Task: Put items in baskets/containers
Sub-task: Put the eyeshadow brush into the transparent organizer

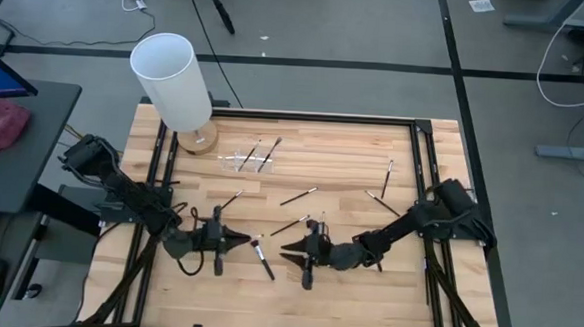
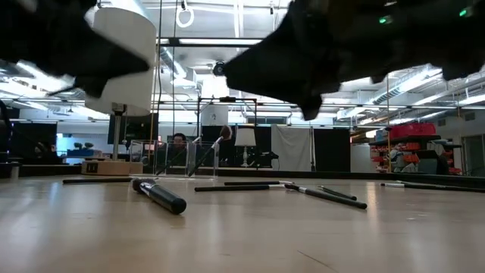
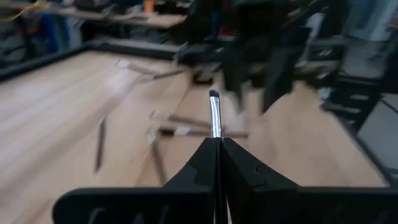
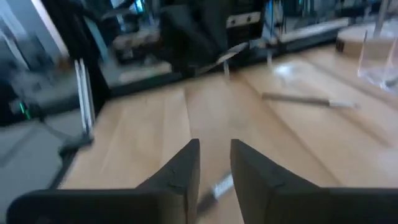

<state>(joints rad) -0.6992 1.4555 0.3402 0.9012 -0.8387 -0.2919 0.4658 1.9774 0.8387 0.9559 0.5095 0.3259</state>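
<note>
High view: the left gripper (image 1: 236, 243) and right gripper (image 1: 289, 252) meet at table centre; the clear holder (image 1: 247, 161) sits at 12 o'clock.

Left wrist view: fingers pinch a silver-ferruled brush (image 3: 214, 115).

Right wrist view: parted, empty fingers (image 4: 183, 168); a collision could knock the brush loose.

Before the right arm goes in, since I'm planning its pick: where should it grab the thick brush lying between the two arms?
Grip the thick brush mid-handle, coming straight down from above. It lies flat and slanted on the table, so turn the right claw until its fingers close across the handle, not along it.
</note>
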